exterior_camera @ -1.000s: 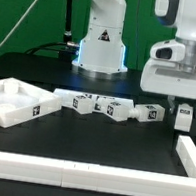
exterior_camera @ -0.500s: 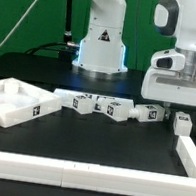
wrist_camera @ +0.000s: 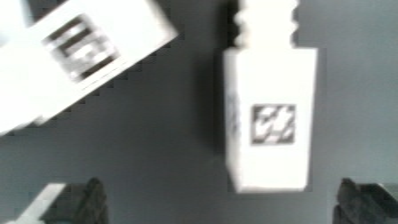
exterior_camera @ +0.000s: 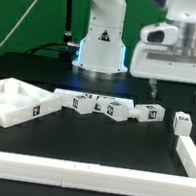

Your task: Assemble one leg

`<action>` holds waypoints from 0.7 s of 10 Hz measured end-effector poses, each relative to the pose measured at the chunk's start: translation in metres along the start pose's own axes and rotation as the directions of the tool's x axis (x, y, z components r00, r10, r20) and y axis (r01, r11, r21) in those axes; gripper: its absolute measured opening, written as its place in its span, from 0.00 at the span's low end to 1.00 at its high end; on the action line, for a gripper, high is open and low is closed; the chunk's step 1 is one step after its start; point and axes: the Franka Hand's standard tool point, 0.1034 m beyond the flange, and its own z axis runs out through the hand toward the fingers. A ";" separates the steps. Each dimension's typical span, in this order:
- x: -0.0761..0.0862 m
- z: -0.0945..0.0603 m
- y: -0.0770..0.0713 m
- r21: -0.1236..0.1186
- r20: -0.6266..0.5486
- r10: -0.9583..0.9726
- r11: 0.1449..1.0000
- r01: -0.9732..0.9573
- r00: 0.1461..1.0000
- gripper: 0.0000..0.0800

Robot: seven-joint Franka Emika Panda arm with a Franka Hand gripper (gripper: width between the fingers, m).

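Observation:
Four short white legs with black-and-white tags lie in a row on the black table. The rightmost leg (exterior_camera: pixel 181 122) lies alone, and my gripper (exterior_camera: pixel 177 89) hangs open and empty straight above it, well clear of it. In the wrist view this leg (wrist_camera: pixel 270 110) lies lengthwise between my two dark fingertips (wrist_camera: pixel 80 205), not touching either. My gripper (wrist_camera: pixel 222 205) holds nothing. A neighbouring leg (wrist_camera: pixel 80 55) shows at an angle beside it. The other legs (exterior_camera: pixel 116 110) lie toward the exterior view's left.
The large white square panel (exterior_camera: pixel 14 102) lies at the exterior view's left. A white rail (exterior_camera: pixel 76 171) runs along the front and another (exterior_camera: pixel 189 154) along the right. The arm's base (exterior_camera: pixel 102 41) stands at the back. The marker board (exterior_camera: pixel 67 91) lies behind the legs.
My gripper has let go of the rightmost leg and risen, moving a little sideways too. The leg now lies on the table a little lower in view than before.

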 end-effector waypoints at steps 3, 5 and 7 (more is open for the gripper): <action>0.020 -0.011 0.030 0.002 -0.028 -0.017 1.000 0.017 0.999 0.81; 0.020 -0.010 0.031 0.002 -0.028 -0.016 1.000 0.016 0.999 0.81; 0.020 -0.010 0.031 0.002 -0.028 -0.017 1.000 0.017 0.999 0.81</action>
